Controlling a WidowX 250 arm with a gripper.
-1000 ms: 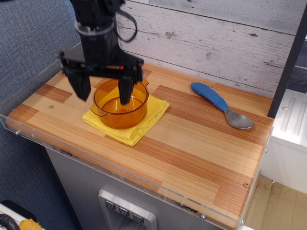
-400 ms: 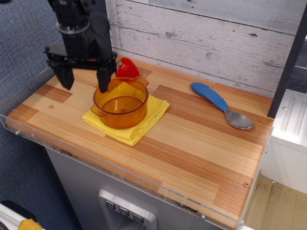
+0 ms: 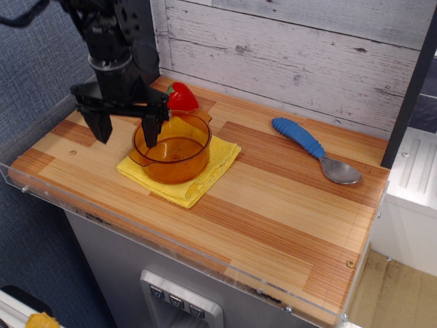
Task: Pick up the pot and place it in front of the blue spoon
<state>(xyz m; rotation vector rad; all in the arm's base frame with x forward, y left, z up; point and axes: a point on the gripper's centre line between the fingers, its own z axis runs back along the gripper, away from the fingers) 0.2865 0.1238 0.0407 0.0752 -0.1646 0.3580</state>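
The transparent orange pot (image 3: 174, 149) sits on a folded yellow cloth (image 3: 198, 174) at the left of the wooden table. My black gripper (image 3: 128, 131) is open and hangs over the pot's left rim. One finger (image 3: 151, 128) is inside the pot near its left wall; the other (image 3: 101, 126) is outside, well left of it. The blue spoon (image 3: 314, 149) lies at the back right, blue handle toward the wall, silver bowl toward the front right.
A red strawberry (image 3: 180, 97) lies just behind the pot near the plank wall (image 3: 293, 55). A clear acrylic rim (image 3: 157, 236) runs along the table's front and left edges. Bare wood (image 3: 287, 205) lies between the cloth and the spoon.
My gripper moved left off the pot's middle, uncovering the strawberry, then came down a little so one finger sits inside the left rim. The pot has not moved.
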